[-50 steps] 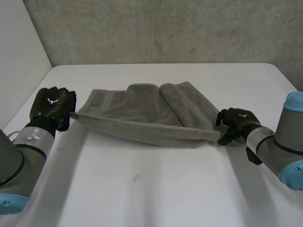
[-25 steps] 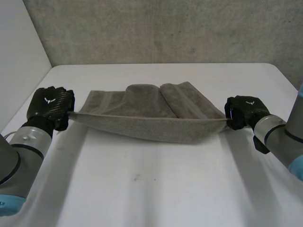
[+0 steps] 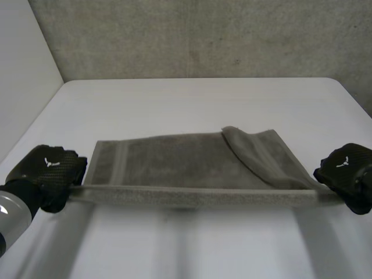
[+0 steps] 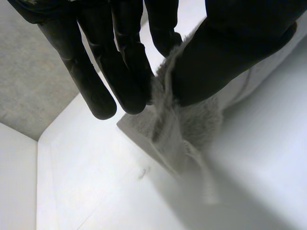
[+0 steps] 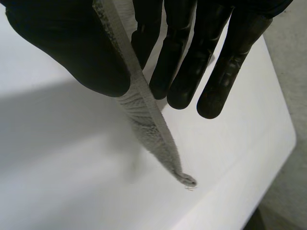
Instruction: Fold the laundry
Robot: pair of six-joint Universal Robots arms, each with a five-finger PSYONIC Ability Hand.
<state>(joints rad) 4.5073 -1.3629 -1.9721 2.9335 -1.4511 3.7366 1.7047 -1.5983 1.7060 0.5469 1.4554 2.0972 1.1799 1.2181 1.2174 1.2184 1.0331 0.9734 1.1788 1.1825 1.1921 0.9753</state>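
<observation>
On the white table [image 3: 192,104] rests a rectangular grey terry towel [image 3: 174,165]; left hand [image 3: 46,174] and right hand [image 3: 347,173] each pinch a near corner, probably pulling that edge taut for folding

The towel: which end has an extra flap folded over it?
The end by the right hand; toward the left hand the towel lies flat and smooth.

Left hand [image 3: 46,174], right hand [image 3: 347,174] (thumb-to-finger pinch)
</observation>
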